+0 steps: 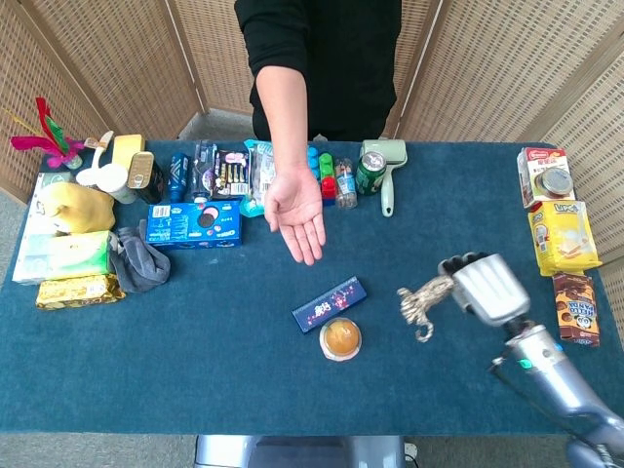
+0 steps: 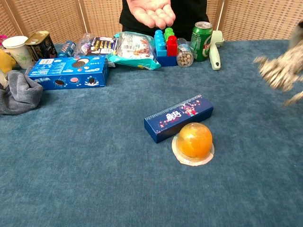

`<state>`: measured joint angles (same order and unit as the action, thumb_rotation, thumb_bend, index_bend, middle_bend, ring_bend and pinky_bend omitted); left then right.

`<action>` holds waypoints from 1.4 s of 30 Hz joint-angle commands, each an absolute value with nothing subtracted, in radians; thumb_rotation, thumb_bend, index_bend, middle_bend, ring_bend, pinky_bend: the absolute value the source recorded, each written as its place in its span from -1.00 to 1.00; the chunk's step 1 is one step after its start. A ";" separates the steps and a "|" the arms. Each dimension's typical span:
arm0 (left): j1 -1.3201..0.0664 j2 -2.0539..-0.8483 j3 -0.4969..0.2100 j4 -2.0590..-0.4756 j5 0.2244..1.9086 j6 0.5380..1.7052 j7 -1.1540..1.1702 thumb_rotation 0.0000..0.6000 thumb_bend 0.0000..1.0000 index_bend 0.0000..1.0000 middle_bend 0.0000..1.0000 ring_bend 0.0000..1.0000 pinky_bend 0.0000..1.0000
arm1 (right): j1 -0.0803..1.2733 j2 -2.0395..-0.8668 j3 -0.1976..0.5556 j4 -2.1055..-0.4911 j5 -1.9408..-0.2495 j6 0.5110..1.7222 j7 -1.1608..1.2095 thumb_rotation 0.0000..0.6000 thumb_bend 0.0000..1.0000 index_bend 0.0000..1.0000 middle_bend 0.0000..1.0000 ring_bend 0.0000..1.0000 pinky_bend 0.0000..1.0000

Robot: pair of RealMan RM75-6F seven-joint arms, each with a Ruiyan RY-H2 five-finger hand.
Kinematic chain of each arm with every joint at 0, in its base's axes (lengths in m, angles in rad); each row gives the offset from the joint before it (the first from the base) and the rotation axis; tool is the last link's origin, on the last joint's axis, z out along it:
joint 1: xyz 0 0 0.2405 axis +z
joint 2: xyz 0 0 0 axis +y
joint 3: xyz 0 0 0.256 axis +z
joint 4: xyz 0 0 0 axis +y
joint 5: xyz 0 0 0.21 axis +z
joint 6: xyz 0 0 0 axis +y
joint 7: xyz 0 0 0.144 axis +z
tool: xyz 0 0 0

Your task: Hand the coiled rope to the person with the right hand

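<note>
My right hand [image 1: 486, 287] grips the coiled beige rope [image 1: 423, 300] and holds it above the blue table, right of centre in the head view. In the chest view the rope [image 2: 281, 71] shows blurred at the right edge, lifted off the cloth, and the hand itself is cut off there. The person's open palm [image 1: 297, 212] waits face up over the table's middle back; in the chest view the person's palm [image 2: 152, 12] is at the top centre. My left hand is not in either view.
A dark blue box [image 1: 330, 303] and an orange jelly cup [image 1: 340, 338] lie left of the rope, nearer the front than the palm. Blocks, a green can [image 1: 370, 173] and a lint roller [image 1: 384, 161] line the back. Snack packs [image 1: 564, 237] sit at the right edge, several items at the left.
</note>
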<state>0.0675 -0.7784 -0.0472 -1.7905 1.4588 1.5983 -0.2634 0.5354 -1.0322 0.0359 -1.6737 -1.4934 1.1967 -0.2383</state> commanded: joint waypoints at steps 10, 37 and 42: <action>0.067 -0.778 -0.045 -1.789 1.463 1.598 -0.268 1.00 -0.66 -0.89 -0.91 -0.85 -0.82 | 0.565 -0.925 0.233 -1.918 -1.204 1.174 -0.169 1.00 0.12 0.18 0.14 0.06 0.20; 0.058 -0.776 -0.048 -1.781 1.447 1.579 -0.282 1.00 -0.66 -0.89 -0.91 -0.85 -0.82 | 0.997 -1.192 0.436 -2.060 -0.547 1.309 -0.726 1.00 0.13 0.18 0.14 0.04 0.21; 0.058 -0.770 -0.049 -1.775 1.443 1.577 -0.303 1.00 -0.66 -0.89 -0.91 -0.85 -0.82 | 1.027 -1.254 0.420 -2.046 -0.537 1.312 -0.730 1.00 -0.04 -0.05 -0.04 -0.10 0.17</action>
<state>0.0584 -0.7707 -0.0494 -1.7760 1.4422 1.5769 -0.3018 1.0192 -1.2446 0.4249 -2.0469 -0.5417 1.3187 -0.7346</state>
